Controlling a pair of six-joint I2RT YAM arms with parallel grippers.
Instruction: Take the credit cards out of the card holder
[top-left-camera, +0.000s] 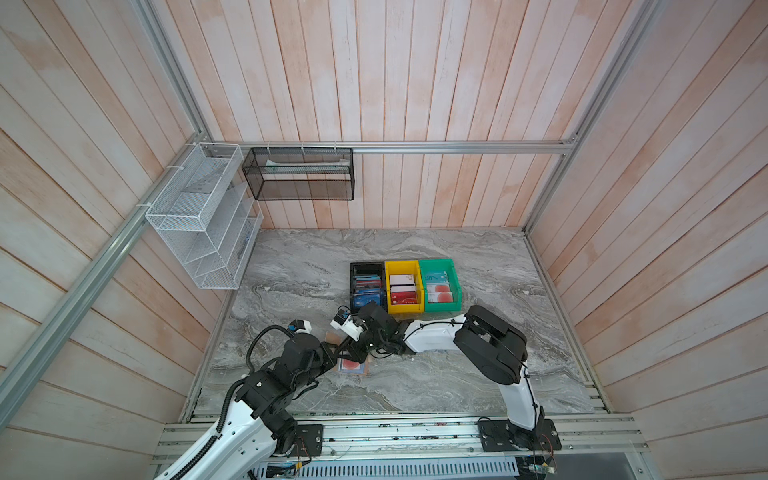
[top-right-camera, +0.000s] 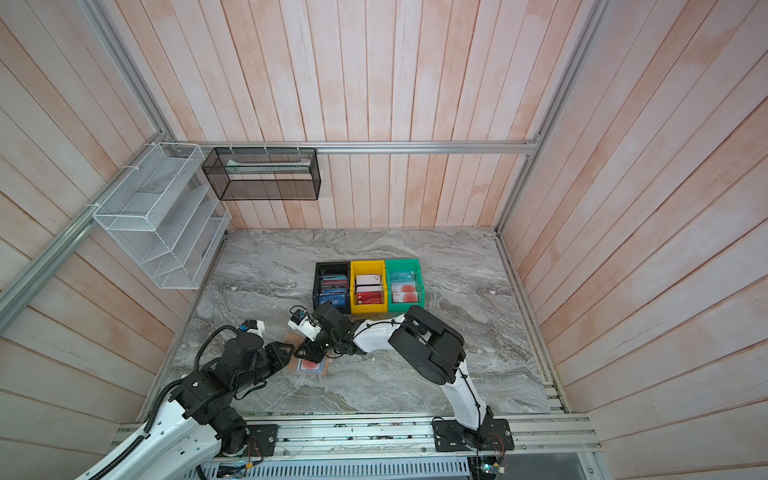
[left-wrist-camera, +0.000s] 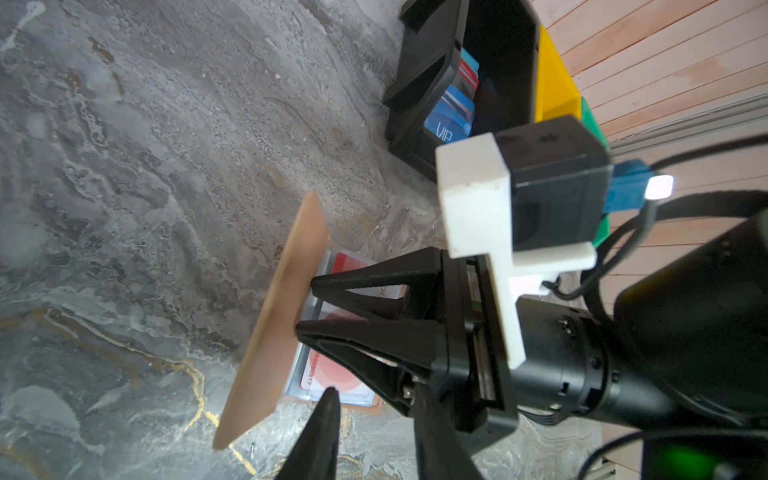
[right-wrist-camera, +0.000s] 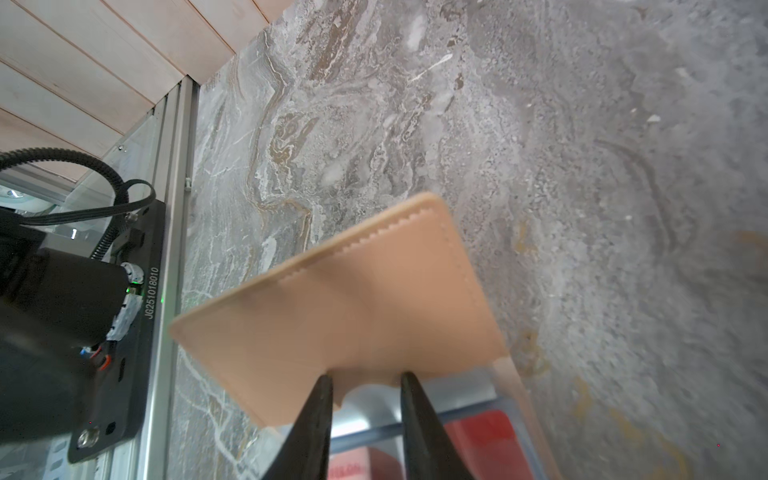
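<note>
The tan card holder (left-wrist-camera: 282, 316) lies open on the marble table between the two arms, with its cover flap (right-wrist-camera: 353, 307) tilted up. Its clear sleeves show a white credit card with a red circle (left-wrist-camera: 332, 374) (top-left-camera: 352, 365) (top-right-camera: 311, 365) and a red card (left-wrist-camera: 349, 264) (right-wrist-camera: 490, 432). My right gripper (right-wrist-camera: 368, 376) (left-wrist-camera: 305, 306) (top-left-camera: 347, 353) reaches in from the right, jaws apart, both tips pressed against the raised flap. My left gripper (left-wrist-camera: 374, 395) (top-left-camera: 332, 353) is open at the holder's near edge, and its fingertips hover above the holder.
Behind the holder stand a black bin (top-left-camera: 368, 266), a yellow bin (top-left-camera: 403, 264) and a green bin (top-left-camera: 436, 262), each holding several cards. A white mesh rack (top-left-camera: 195, 208) and a black mesh basket (top-left-camera: 299, 174) hang on the walls. An aluminium rail borders the table front.
</note>
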